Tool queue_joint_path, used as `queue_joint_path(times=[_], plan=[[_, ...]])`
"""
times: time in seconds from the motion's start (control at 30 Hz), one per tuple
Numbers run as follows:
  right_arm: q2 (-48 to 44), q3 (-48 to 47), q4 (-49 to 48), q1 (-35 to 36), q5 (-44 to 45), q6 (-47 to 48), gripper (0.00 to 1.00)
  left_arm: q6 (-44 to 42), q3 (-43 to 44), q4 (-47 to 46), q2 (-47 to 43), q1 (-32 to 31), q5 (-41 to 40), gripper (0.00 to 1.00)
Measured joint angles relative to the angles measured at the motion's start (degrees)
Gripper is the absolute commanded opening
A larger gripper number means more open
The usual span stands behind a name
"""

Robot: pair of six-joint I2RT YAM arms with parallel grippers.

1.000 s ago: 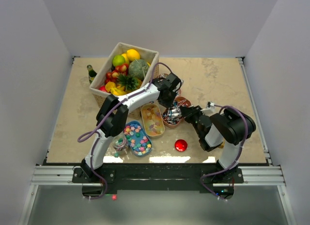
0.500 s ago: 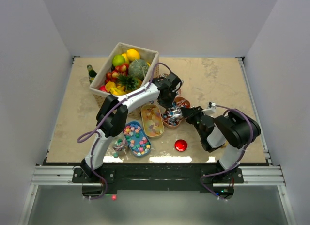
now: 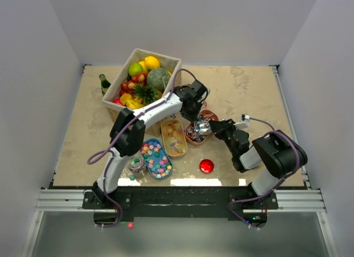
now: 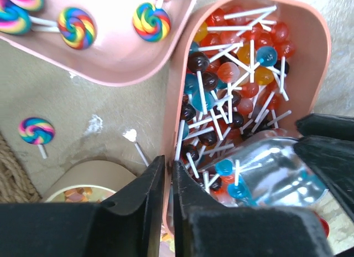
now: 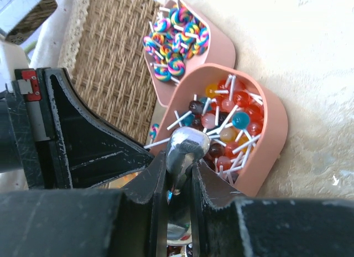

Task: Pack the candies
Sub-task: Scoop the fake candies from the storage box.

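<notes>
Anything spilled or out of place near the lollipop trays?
One rainbow swirl lollipop lies loose on the table, outside the pink tray holding the others. A stray white stick lies nearby.

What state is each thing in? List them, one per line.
Left gripper: shut on the rim of the round-lollipop tray.
Right gripper: shut on a metal scoop.
Metal scoop: held at that tray's lollipops.
Swirl-lollipop tray: holding sweets.
Loose swirl lollipop: lying on the table.
Fruit basket: full.
</notes>
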State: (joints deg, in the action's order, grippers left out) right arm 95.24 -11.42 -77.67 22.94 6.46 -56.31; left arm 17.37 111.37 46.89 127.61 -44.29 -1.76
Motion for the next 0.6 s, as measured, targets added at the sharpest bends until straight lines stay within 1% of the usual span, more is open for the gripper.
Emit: queue_joint_path(times=[0.2,0.37,0.6], plan=[[-3.98,0.04,1.44,-1.79,0.02,0.44,0.0,-0.04,1.25,-0.11,0.0,1.11,-1.88,0.28],[-4.87,0.07,1.66,-2.75,-0.04,0.46,0.0,-0.04,1.57,-0.04,0.0,1.79,-2.45,0.35],[-4.87,0.96,2.05,-3.39,-0.46,0.39,0.0,-0.04,2.58,0.09,0.0,1.79,-2.51,0.39]])
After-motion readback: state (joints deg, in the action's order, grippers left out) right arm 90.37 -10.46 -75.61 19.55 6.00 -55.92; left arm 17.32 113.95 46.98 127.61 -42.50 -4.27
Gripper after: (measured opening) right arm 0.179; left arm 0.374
